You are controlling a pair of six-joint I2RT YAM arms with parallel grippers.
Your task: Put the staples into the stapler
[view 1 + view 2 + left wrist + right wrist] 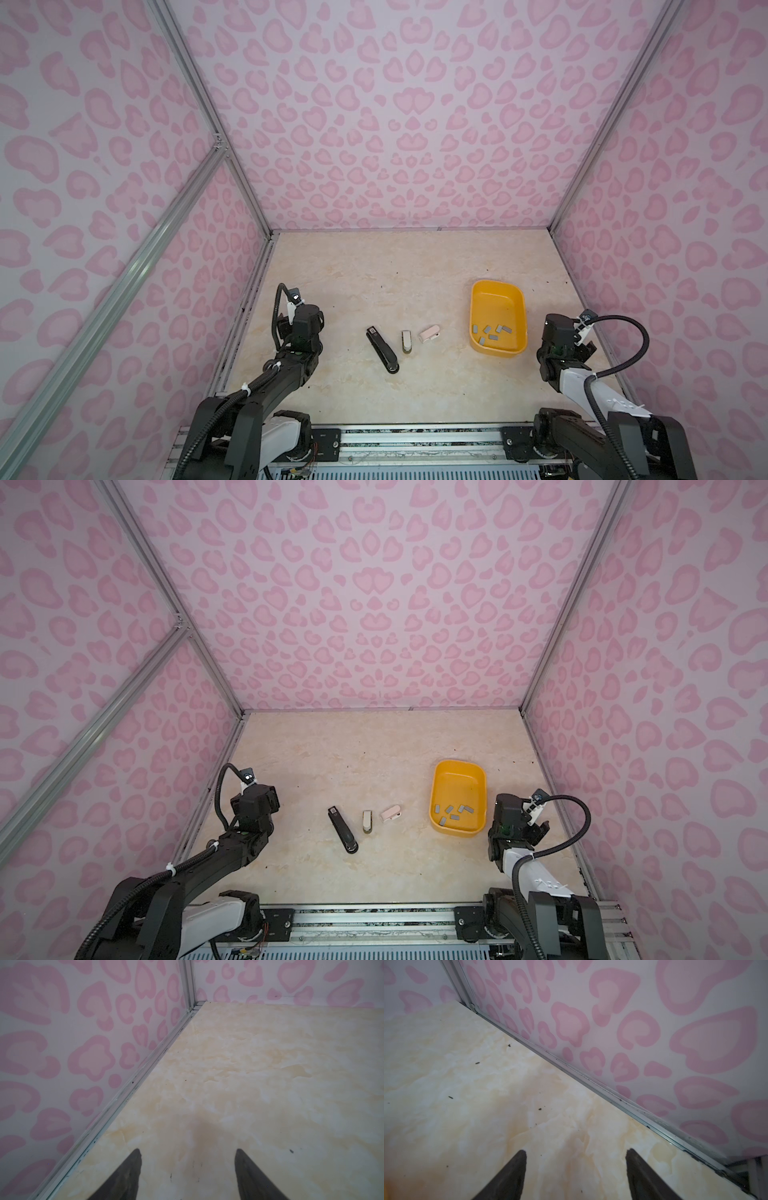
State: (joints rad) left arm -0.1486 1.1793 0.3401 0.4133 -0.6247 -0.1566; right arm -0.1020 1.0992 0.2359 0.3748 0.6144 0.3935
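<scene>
Both hands are spread wide and hold nothing. The left hand (pixel 187 1151) hangs over bare table (pixel 374 270) near the left wall, and the right hand (pixel 576 1150) hangs by the right wall, just beside the yellow tray (pixel 498 351). The staples (pixel 493 336) lie loose and close together on the tray floor, at its near end. Mid-table, well apart from the tray, lie the black stapler (pixel 381 350), the cream stapler (pixel 406 342) and the pink stapler (pixel 429 333). All three appear closed, and I cannot tell which is meant for loading. Nothing looks begun, so the first pick is probably the step in hand. The right hand is best placed for it. It should choose a strip lying apart from its neighbours, come straight down inside the tray walls, and pinch across the strip's narrow width. Such thin, flat metal will likely skid, so closing slowly helps. Meanwhile the left hand could open and steady a stapler.
</scene>
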